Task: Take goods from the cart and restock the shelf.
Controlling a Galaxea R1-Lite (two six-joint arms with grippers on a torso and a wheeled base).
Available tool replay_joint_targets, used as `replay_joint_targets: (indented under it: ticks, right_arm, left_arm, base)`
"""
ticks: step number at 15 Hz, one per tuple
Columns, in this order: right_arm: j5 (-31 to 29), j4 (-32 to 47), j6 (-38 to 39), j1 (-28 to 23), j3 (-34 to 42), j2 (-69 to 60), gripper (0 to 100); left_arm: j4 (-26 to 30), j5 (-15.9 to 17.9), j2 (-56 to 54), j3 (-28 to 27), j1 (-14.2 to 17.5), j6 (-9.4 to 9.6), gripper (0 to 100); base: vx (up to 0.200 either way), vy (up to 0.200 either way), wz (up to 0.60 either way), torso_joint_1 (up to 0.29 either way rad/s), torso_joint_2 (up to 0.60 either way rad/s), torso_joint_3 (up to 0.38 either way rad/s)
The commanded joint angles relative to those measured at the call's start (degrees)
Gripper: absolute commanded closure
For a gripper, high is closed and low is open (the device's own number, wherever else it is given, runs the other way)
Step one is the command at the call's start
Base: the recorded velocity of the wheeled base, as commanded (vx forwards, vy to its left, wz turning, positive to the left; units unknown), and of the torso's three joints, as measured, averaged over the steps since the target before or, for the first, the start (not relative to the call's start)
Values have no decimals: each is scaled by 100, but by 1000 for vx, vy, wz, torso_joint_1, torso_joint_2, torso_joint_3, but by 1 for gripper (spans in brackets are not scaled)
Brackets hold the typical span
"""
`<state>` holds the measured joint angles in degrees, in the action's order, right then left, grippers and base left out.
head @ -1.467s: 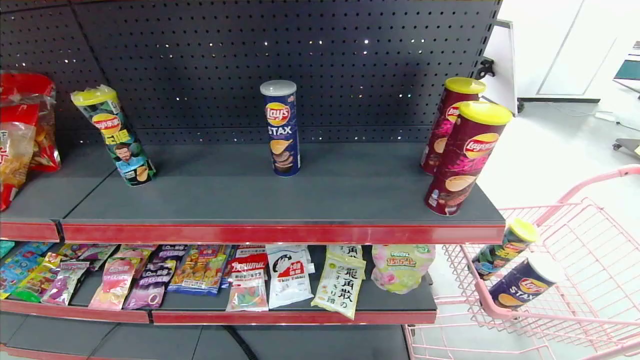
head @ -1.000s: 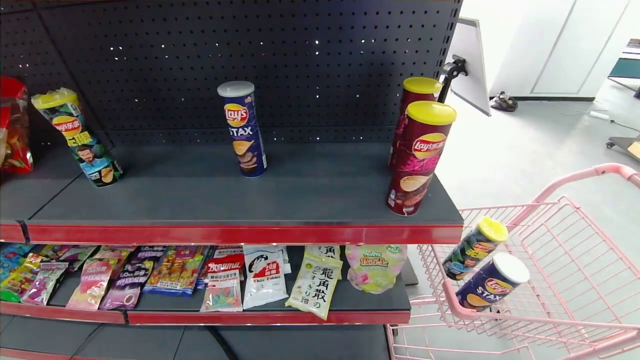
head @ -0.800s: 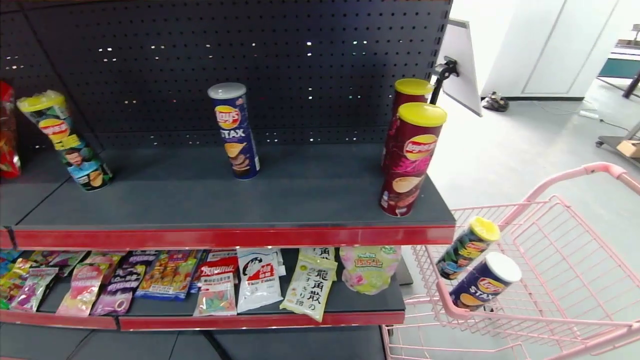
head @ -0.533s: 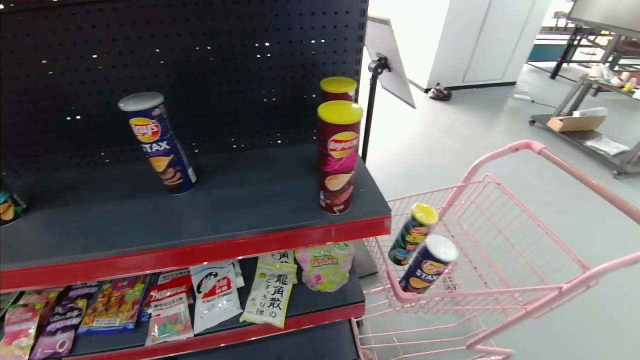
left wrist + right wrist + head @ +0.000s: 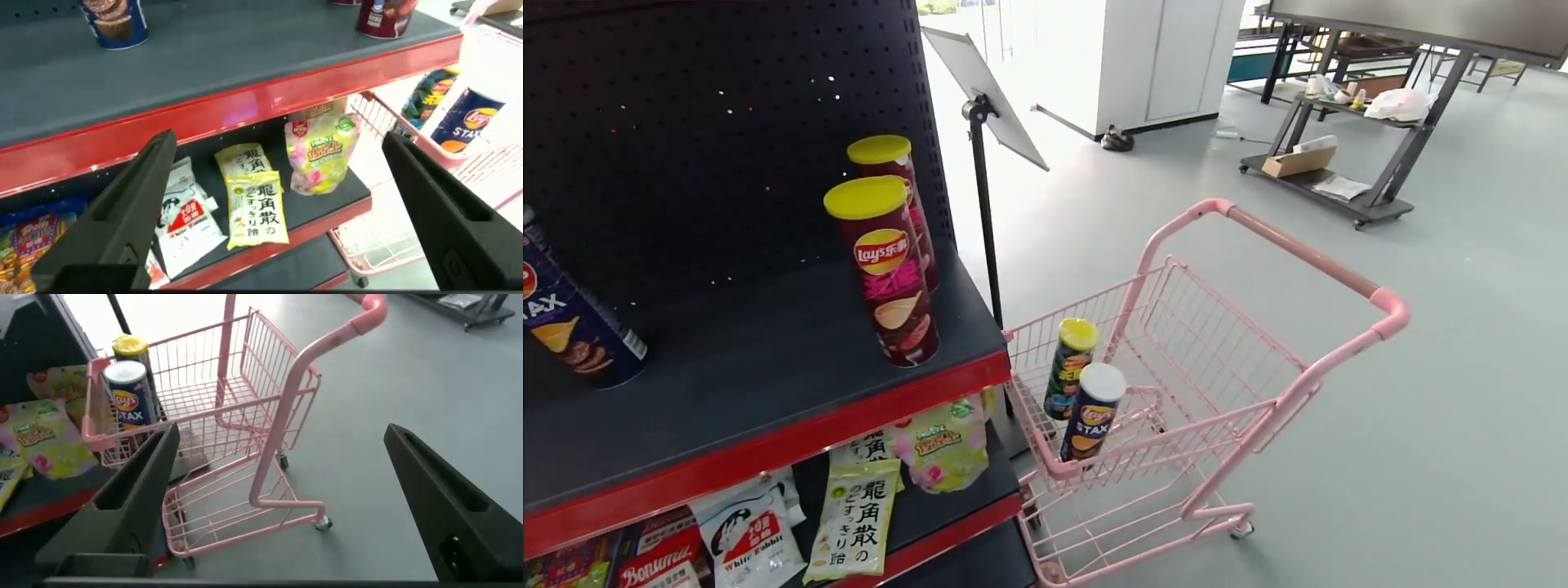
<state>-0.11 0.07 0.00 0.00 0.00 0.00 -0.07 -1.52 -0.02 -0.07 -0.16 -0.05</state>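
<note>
The right gripper (image 5: pixel 278 433) and left gripper (image 5: pixel 278 139) are both spread and empty. Ahead of the right one, the blue can (image 5: pixel 131 396) and green can (image 5: pixel 129 349) stand close together in a corner of the cart (image 5: pixel 301 384), beside the shelf (image 5: pixel 245 102). Reaching for one could topple the other or snag a finger on the wire wall.

Bare shelf (image 5: pixel 760 351) board lies between the blue can (image 5: pixel 568 327) and the two maroon cans (image 5: pixel 886 273) (one behind the other). The cart (image 5: pixel 1298 250) is open on top; its two cans (image 5: pixel 1086 400) crowd the shelf-side corner, a pole (image 5: pixel 985 220) just beside.
</note>
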Motion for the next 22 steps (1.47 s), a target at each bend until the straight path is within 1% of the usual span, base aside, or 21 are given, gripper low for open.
replay_joint_targets:
  ticks: [1, 4, 13, 22]
  right_arm:
    - [2, 1, 0, 0, 0, 9, 0]
    - [-7, 1, 18, 0, 0, 0, 0]
    - [-24, 1, 26, 0, 0, 0, 0]
    - [-15, 1, 9, 0, 0, 0, 0]
  left_arm:
    - [-1, -6, 2, -1, -2, -4, 0]
    - [-1, -6, 2, -1, -2, -4, 0]
    - [-1, -6, 2, -1, -2, -4, 0]
    - [-1, -6, 2, -1, -2, -4, 0]
  base:
    - [0, 0, 0, 0, 0, 0]
    - [0, 0, 0, -60, 132, 78]
    - [0, 0, 0, -139, 376, 232]
    - [0, 0, 0, -166, 535, 362]
